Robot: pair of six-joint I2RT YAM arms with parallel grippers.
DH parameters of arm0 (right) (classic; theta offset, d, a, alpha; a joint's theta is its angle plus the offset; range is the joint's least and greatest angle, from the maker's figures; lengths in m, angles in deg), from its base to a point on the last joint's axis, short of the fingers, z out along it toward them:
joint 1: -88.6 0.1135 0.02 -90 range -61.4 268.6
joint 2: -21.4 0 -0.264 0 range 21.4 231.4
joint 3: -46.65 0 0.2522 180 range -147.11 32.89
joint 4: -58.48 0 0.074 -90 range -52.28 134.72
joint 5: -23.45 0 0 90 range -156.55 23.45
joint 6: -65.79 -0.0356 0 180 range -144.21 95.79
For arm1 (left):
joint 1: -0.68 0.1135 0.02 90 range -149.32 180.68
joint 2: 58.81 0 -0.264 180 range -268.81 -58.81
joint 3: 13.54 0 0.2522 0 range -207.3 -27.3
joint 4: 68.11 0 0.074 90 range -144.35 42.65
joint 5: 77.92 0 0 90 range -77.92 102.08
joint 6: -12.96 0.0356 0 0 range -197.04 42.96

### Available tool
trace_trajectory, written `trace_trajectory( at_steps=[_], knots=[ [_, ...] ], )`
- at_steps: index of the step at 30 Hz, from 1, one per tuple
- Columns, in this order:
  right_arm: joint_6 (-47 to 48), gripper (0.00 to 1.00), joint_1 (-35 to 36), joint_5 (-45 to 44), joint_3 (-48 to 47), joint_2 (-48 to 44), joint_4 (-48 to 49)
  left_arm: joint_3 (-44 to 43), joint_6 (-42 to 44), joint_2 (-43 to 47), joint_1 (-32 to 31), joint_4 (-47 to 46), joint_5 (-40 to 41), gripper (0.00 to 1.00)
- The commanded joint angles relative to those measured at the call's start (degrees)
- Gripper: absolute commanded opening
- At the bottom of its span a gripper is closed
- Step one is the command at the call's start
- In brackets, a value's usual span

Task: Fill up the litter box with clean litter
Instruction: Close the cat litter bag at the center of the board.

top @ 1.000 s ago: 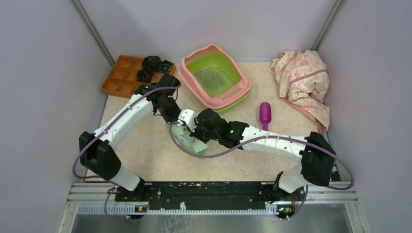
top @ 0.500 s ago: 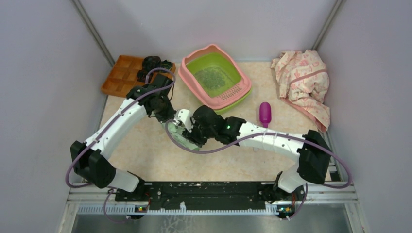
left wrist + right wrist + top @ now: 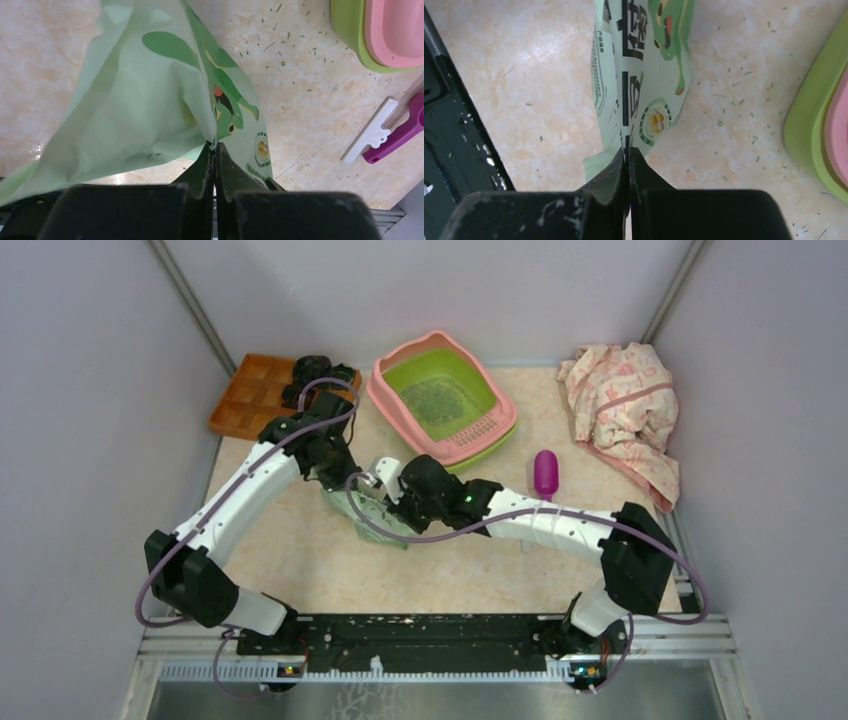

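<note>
Left jaws are pinched shut on a fold of the pale green bag (image 3: pixel 150 95), which is printed with a cartoon frog and fans out away from the wrist camera. Right jaws are likewise closed tight on an edge of the same bag (image 3: pixel 639 75), next to a strip of black lettering. From above, the left arm (image 3: pixel 245 495) and the right arm (image 3: pixel 545 525) meet over the middle of the bench (image 3: pixel 470 570), with the bag (image 3: pixel 372 518) beneath their wrists; whether it is clear of the surface cannot be told.

Far left at the back sits an orange-brown wooden tray (image 3: pixel 245 400) with black objects (image 3: pixel 315 375) at its right end. Right of it, at centre back, the litter box (image 3: pixel 478 432) lies at an angle, apart from both arms. A speckled patch of dark litter (image 3: pixel 438 400) covers part of its green floor. Small specks are scattered on the bench near its corner. Further right lies a purple scoop (image 3: pixel 545 475), just beside a white clip (image 3: pixel 372 131). A crumpled floral cloth (image 3: pixel 625 410) fills the back right corner
</note>
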Motion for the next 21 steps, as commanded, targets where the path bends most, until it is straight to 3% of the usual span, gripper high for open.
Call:
trace_trajectory(
  at_steps=[1,9,11,12,13,14,18,21],
  knots=[
    [-0.50,0.00,-1.47,-2.36,2.58,-1.96,-1.46,-1.51,3.19,2.02,2.12,-3.49,1.15,0.00],
    [1.60,0.00,-1.76,-0.57,2.90,-2.29,-1.04,-2.10,4.50,0.61,2.41,-3.83,0.01,0.00],
    [1.95,0.22,-1.76,0.66,3.15,-2.91,-0.68,-1.84,4.63,0.51,2.72,-3.93,-0.22,0.00],
    [2.47,0.27,-1.74,1.18,2.95,-2.73,-1.22,-1.67,4.76,0.55,2.82,-4.11,-0.50,0.00],
    [2.94,0.22,-1.76,1.62,2.60,-2.47,-1.82,-1.56,4.89,0.68,2.96,-4.36,-0.74,0.00],
    [3.06,0.04,-1.76,1.57,2.11,-2.08,-2.49,-1.41,5.06,0.80,3.07,-4.66,-0.90,0.00],
    [3.32,0.00,-1.76,1.14,-0.09,-2.12,-5.78,-0.91,5.74,1.01,3.84,-5.27,-1.67,0.00],
    [1.50,0.23,-1.76,2.28,-0.24,-5.33,-6.00,-0.20,6.32,1.23,4.45,-6.17,-2.47,0.00]
  ],
)
